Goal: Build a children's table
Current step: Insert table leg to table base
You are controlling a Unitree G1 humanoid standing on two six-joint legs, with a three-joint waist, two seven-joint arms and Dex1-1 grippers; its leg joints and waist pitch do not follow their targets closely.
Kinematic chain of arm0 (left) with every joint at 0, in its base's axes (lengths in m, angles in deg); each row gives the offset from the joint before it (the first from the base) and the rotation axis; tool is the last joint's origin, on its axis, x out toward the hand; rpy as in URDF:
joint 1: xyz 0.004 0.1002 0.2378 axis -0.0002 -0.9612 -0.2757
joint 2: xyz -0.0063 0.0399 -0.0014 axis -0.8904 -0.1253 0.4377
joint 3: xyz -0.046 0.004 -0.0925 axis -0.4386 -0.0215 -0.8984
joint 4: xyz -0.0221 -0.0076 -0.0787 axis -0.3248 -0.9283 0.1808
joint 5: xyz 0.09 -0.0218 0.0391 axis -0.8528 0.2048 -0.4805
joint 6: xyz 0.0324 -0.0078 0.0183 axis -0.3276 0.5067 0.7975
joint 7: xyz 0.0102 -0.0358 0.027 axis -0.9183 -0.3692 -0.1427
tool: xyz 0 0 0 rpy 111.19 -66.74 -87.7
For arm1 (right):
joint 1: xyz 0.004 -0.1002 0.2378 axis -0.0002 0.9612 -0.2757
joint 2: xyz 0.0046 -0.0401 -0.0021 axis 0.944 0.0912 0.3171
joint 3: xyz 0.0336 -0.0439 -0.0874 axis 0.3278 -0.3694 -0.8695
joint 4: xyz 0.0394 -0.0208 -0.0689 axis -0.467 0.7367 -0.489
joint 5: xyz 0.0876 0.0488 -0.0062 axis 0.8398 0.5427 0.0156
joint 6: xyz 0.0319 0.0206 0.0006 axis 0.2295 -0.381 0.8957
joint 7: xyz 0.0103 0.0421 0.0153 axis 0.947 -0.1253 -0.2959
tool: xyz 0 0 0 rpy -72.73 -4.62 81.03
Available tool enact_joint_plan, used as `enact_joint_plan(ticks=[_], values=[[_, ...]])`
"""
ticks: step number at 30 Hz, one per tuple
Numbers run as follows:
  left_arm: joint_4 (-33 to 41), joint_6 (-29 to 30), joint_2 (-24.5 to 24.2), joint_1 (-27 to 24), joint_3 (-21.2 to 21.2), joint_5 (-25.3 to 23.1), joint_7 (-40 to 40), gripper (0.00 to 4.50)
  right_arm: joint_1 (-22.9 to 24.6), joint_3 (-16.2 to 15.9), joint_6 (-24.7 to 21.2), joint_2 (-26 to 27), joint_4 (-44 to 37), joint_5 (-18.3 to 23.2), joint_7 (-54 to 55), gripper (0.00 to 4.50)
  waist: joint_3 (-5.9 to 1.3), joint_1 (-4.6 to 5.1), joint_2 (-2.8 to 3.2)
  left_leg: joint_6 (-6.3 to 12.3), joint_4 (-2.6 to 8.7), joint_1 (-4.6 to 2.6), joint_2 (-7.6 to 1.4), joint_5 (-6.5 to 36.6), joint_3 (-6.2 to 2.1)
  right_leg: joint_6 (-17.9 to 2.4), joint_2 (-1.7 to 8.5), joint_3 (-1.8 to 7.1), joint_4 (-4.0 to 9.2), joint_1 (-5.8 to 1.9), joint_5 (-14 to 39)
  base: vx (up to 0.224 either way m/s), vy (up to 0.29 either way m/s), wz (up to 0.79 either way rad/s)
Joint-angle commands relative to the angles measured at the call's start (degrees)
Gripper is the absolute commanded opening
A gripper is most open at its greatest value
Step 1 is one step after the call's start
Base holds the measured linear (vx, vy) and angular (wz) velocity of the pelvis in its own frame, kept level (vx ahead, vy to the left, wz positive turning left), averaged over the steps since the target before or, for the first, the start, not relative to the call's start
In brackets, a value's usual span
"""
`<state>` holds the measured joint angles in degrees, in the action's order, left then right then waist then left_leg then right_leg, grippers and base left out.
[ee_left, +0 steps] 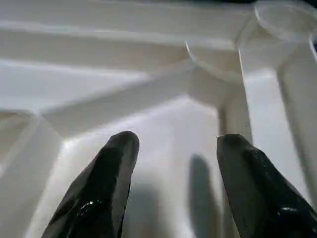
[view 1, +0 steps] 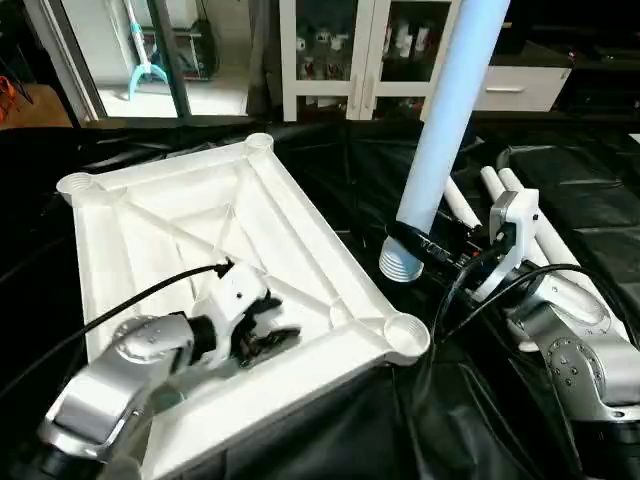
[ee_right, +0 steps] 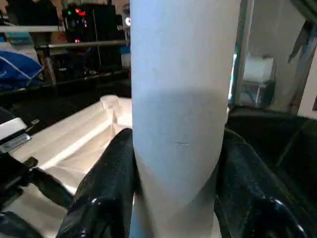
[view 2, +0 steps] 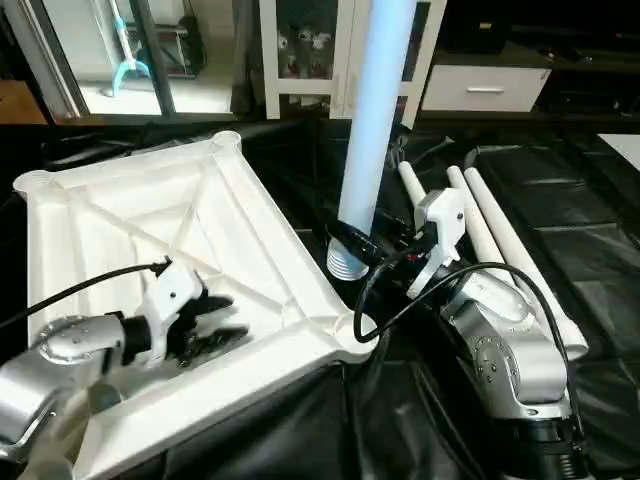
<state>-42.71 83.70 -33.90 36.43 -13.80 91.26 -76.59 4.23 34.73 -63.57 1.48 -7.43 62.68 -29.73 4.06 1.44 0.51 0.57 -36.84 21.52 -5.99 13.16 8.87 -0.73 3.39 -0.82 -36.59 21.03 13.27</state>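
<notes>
Up close, the right gripper clamps a leg; the left gripper gapes over the tabletop.

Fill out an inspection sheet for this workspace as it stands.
Surface: black sheeting, creased.
Job's things: tabletop lying underside up, corner sockets empty; one leg held upright, threaded end beside the near right socket, not in it; spare legs lying to the right.
Clutter: nothing seen.
Grippers: right end effector shut on the leg; left end effector open over the tabletop ribs.
Cables: black cables looping at both wrists.
Surroundings: white cabinet behind.
</notes>
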Motion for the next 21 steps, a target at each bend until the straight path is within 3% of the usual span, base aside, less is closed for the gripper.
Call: enact_joint_plan(ticks=[1,2,3,8,10,15,20,21], values=[[0.0,0.6,-0.1,0.5,1.2,1.0,-2.5,2.85,-0.9,0.3,0.7,-0.6,0.0,-0.1,-0.7,1.86,-3.79,0.13,0.25,3.16,5.47,-0.93,-6.35,4.0,-2.58,-15.0,5.2,2.45,3.77,-1.62,-3.2,0.056,0.007,-0.02],[-0.1,0.6,0.2,0.6,0.9,1.3,-3.2,2.85,-0.8,0.4,0.9,-0.7,0.3,-0.2,-0.9,1.86,-3.94,0.05,0.25,3.91,5.32,-0.97,-6.37,2.0,-2.48,-15.5,5.18,2.38,3.58,-1.68,-5.8,0.057,0.005,0.0],[-0.3,0.5,0.4,0.9,0.8,1.6,-3.5,2.85,-0.8,0.6,1.1,-0.9,0.5,-0.4,-1.0,1.86,-4.18,-0.15,0.28,5.88,5.03,-1.03,-6.34,-1.7,-2.31,-16.6,5.13,2.2,3.22,-1.77,-10.6,0.05,0.005,0.01],[-0.8,0.7,2.4,2.3,-1.7,4.7,-3.3,2.85,-0.4,1.0,1.6,-0.9,0.7,-0.5,-0.7,1.86,-4.55,-0.45,0.45,8.02,4.6,-0.86,-6.48,-4.6,-2.22,-18.0,5.27,1.95,2.84,-1.95,-12.6,0.01,0.001,0.0],[-0.9,0.8,2.9,2.7,-2.5,5.5,-3.6,2.85,-0.2,1.0,1.8,-0.8,0.7,-0.5,-0.7,1.86,-4.21,-0.41,0.23,7.43,4.91,-0.77,-6.59,-1.4,-2.16,-18.2,5.3,1.94,3.18,-1.97,-8.6,0.0,0.0,0.0],[1.2,3.0,3.9,2.9,-4.6,10.0,-5.9,2.85,0.8,0.9,1.9,-0.6,-0.2,-0.5,-0.4,1.86,-3.9,-0.38,0.31,4.73,5.3,-0.89,-6.6,4.2,-2.08,-17.8,5.37,2.18,3.72,-1.94,-2.2,0.0,0.0,0.0],[4.4,2.1,-0.6,0.3,1.0,6.9,-9.7,2.85,1.8,0.3,2.6,-0.1,-0.6,-1.1,0.0,1.86,-3.76,-0.29,0.44,3.99,5.7,-0.97,-6.67,6.2,-2.2,-16.3,5.09,2.18,3.94,-1.68,-0.2,0.0,0.0,0.0],[3.9,1.2,-1.0,-0.1,2.7,4.4,-8.9,2.85,2.1,0.0,2.8,0.2,-0.8,-1.4,0.1,1.86,-3.76,-0.25,0.5,3.8,5.68,-0.9,-6.63,6.4,-2.13,-16.2,5.19,2.24,3.98,-1.71,0.1,0.0,0.0,0.0]])
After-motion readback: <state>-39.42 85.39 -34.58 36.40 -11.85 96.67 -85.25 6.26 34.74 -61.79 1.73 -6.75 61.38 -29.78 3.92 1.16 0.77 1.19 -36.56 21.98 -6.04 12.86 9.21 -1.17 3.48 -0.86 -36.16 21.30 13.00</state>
